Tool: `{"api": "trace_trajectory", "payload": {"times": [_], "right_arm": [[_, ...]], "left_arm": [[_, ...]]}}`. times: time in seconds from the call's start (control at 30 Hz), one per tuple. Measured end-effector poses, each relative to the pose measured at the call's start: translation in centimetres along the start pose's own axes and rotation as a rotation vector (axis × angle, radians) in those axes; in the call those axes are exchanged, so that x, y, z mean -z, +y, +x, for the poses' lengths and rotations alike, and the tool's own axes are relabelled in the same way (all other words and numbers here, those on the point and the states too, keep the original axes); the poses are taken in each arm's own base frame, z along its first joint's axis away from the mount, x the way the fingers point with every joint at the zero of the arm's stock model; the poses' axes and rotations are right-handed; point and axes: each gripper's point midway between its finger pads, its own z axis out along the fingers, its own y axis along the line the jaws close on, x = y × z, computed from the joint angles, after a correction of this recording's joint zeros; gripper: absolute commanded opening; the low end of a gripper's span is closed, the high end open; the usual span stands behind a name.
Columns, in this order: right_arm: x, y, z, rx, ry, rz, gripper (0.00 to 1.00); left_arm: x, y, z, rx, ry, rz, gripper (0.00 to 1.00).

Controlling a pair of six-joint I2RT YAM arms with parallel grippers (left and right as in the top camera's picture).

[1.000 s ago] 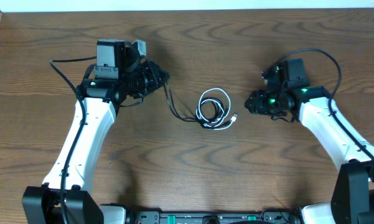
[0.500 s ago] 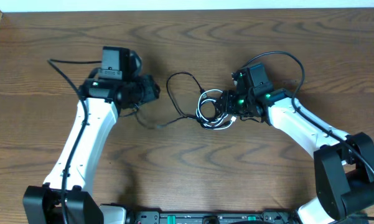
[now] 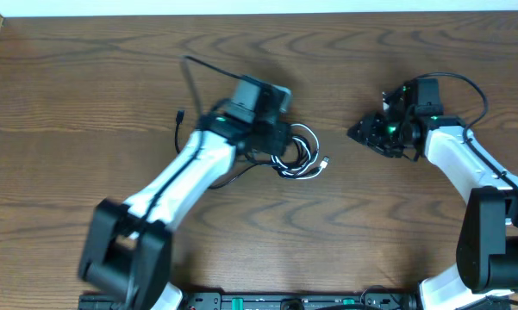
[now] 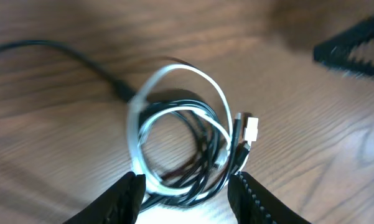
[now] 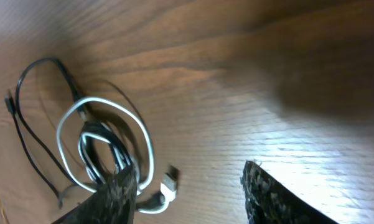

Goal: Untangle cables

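The cables lie as one small coil at the table's centre: a white cable (image 3: 308, 134) looped round a black cable (image 3: 286, 161). The white plug (image 3: 325, 161) points right. A thin black tail ends in a plug (image 3: 179, 114) further left. My left gripper (image 3: 280, 144) is at the coil's left edge. In the left wrist view it (image 4: 187, 200) is open, its fingers (image 4: 121, 199) straddling the coil's near strands (image 4: 180, 146). My right gripper (image 3: 356, 133) hangs open to the right of the coil, apart from it. Its wrist view shows the coil (image 5: 106, 140) and the white plug (image 5: 168, 182) beyond its fingertips (image 5: 193, 200).
The wooden table (image 3: 396, 241) ends at a white strip along the back. My left arm (image 3: 181, 181) crosses the table diagonally from the lower left. Thick black robot wires (image 3: 465, 82) arch over the left arm (image 3: 198, 67) and the right arm.
My left gripper has opened, let go of the black tail and swung right to the coil. My right gripper went in to the coil, then drew back right. The coil stays put.
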Motion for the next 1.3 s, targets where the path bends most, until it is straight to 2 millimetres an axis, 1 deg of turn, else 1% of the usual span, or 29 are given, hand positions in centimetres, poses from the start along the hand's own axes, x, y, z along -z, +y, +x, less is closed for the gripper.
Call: {"api": "trace_trajectory", "payload": {"times": [0.07, 0.17, 0.33, 0.4, 0.53, 0.67, 1.0, 1.1, 1.17, 1.27, 1.3], "right_arm": [[0.0, -0.1, 0.4, 0.012, 0.016, 0.0, 0.51], [0.0, -0.1, 0.9, 0.028, 0.038, 0.001, 0.52], [0.0, -0.2, 1.0, 0.044, 0.041, 0.003, 0.52], [0.0, -0.2, 1.0, 0.049, 0.041, 0.003, 0.52], [0.0, -0.2, 1.1, 0.058, 0.044, 0.004, 0.52], [0.0, -0.2, 1.1, 0.064, 0.045, 0.004, 0.52], [0.0, -0.2, 1.2, 0.082, 0.049, 0.005, 0.52], [0.0, -0.3, 1.3, 0.082, 0.053, 0.007, 0.52], [0.0, -0.3, 1.4, 0.081, 0.055, 0.008, 0.52], [0.0, -0.3, 1.4, 0.085, 0.056, 0.008, 0.52], [0.0, -0.3, 1.5, 0.086, 0.058, 0.009, 0.53]], "left_arm": [[-1.8, -0.9, 0.6, -0.038, 0.024, 0.014, 0.48], [-3.6, -2.2, 1.4, -0.08, 0.048, 0.032, 0.47], [-5.2, -3.8, 2.5, -0.131, 0.078, 0.05, 0.47], [-5.8, -4.2, 2.9, -0.147, 0.085, 0.045, 0.47], [-6.9, -4.1, 3.6, -0.153, 0.104, 0.029, 0.4], [-7.5, -3.7, 3.9, -0.149, 0.117, 0.018, 0.4], [-7.7, -3.9, 3.7, -0.159, 0.103, 0.014, 0.4], [-8.0, -3.8, 3.8, -0.159, 0.105, 0.011, 0.38], [-8.7, -3.6, 4.1, -0.157, 0.113, 0.009, 0.34], [-9.6, -3.3, 4.6, -0.155, 0.13, 0.006, 0.23], [-9.7, -3.3, 4.6, -0.156, 0.126, 0.008, 0.19]]}}
